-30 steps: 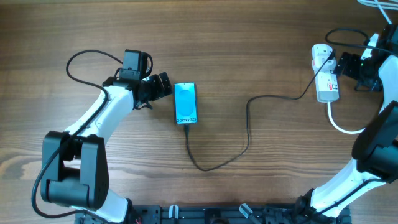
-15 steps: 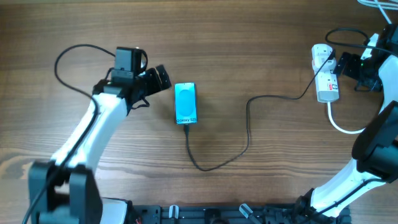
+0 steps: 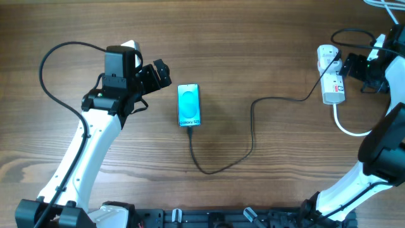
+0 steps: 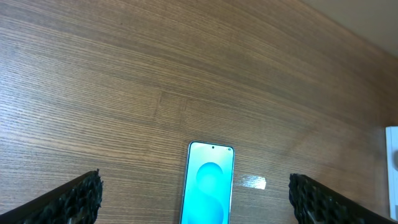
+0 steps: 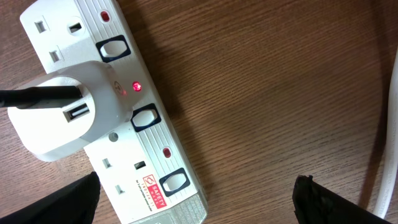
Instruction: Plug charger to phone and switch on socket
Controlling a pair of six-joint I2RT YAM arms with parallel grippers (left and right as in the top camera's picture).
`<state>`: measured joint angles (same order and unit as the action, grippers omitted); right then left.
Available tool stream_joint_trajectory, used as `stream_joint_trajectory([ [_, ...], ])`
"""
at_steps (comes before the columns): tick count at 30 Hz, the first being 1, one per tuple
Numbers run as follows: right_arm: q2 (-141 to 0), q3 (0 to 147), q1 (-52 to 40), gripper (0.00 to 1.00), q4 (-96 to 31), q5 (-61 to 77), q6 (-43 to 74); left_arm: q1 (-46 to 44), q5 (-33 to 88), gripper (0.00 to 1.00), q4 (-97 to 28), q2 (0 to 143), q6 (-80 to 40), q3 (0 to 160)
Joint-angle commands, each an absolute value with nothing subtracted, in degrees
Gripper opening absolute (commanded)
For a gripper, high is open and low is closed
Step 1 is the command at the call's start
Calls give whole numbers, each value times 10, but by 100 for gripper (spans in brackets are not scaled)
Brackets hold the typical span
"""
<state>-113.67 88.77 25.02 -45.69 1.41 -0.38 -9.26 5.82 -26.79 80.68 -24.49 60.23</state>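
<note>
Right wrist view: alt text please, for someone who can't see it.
A white power strip lies diagonally on the wooden table, with a white adapter plugged in, the black charger cable in the adapter and a red light glowing beside it. The right fingers show dark at both bottom corners, wide apart, holding nothing.

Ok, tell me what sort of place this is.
Likely a robot test bench: a left arm and right arm flank a wooden table holding a phone, charger and socket.
</note>
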Motion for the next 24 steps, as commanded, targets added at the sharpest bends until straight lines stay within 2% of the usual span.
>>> stream_joint_trajectory([
  [1,-1123,893,251,100,-456,6,-15,-91,55,100,-266,800,-244,608],
  [12,-1123,893,251,100,-457,6,-15,-91,36,100,-272,799,-242,590],
  [24,-1123,893,251,100,-457,6,-15,-91,44,100,-111,793,-242,428],
])
